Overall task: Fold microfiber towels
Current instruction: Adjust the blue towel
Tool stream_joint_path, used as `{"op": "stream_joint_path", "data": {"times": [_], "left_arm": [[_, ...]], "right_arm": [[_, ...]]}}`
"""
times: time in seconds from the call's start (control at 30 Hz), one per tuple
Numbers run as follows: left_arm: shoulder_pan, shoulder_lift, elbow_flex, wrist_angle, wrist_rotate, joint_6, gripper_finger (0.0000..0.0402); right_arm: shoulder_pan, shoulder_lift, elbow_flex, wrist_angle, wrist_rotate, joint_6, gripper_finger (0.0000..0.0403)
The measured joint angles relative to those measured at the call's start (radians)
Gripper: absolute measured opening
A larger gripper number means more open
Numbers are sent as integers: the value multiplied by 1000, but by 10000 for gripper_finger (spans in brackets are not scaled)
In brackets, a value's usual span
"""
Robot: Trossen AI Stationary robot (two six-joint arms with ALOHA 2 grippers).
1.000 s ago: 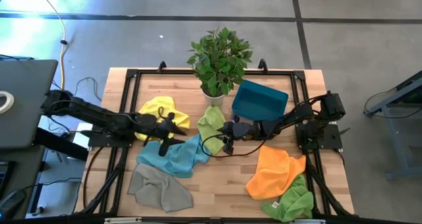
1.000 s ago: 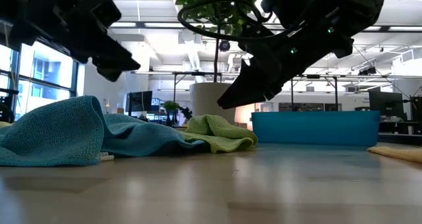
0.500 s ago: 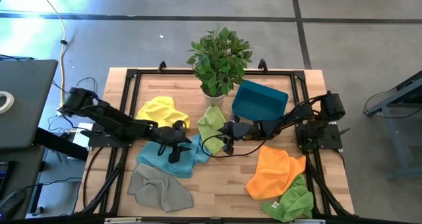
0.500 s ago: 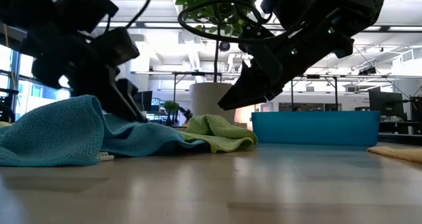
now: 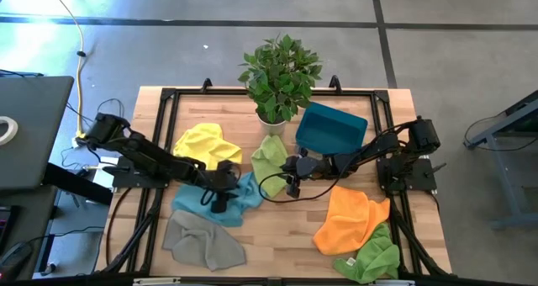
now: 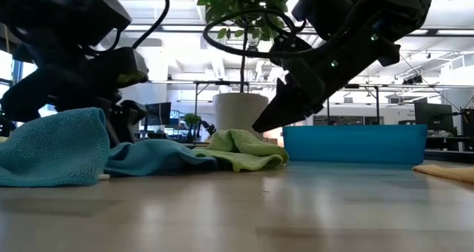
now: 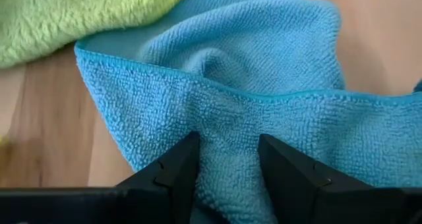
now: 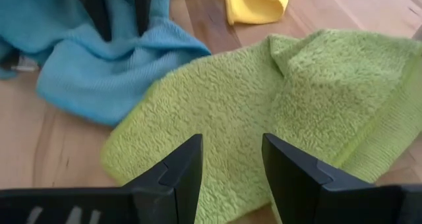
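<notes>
Light blue towel (image 5: 220,198), lower left of centre in the high view, looks soft and limp; my left gripper (image 7: 227,161) straddles a raised fold, fingers apart, gripping nothing; I'd pinch that hemmed edge

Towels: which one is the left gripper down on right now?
The light blue towel; left gripper presses open fingers into it. The other towels lie untouched.

bare wood front-centre (image 5: 277,231), plant pot (image 5: 271,115) and teal bin (image 5: 330,128) (behind) blocking
</notes>
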Motion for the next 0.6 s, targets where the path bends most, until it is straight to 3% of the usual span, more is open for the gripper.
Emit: {"op": "stream_joint_path", "data": {"times": [0.17, 0.6], "left_arm": [[0, -64, -2, -130, -6, -2, 152], [0, -271, -9, -590, -136, -94, 152]], "right_arm": [[0, 0, 0, -3, 0, 0, 149], [0, 0, 0, -1, 0, -3, 149]]}}
